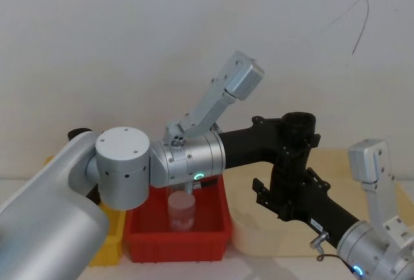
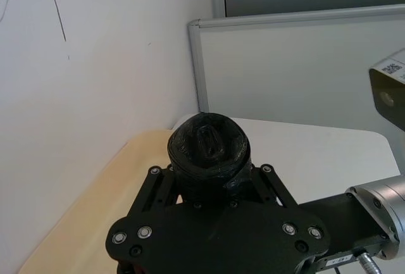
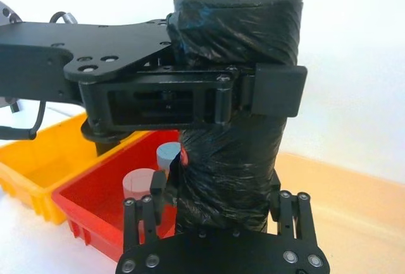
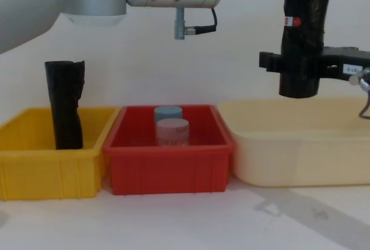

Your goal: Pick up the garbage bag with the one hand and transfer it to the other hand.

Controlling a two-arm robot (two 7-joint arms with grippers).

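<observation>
The garbage bag (image 4: 303, 39) hangs upright in the air at the right, above the cream tray (image 4: 295, 157) and clear of it. The left pincer (image 3: 253, 90), on the arm with the green ring, is clamped across the bag's upper part. The right pincer (image 4: 300, 64) sits around its lower part; whether it has closed on the bag cannot be told. On the surface (image 4: 202, 221) three containers stand side by side. The yellow bin (image 4: 46, 169) on the left holds a tall black roll (image 4: 65, 105) standing on end. The red bin (image 4: 167, 169) in the middle holds two jars, a blue-lidded jar (image 4: 168, 113) farther back and a pink-lidded jar (image 4: 172, 131) nearer.
</observation>
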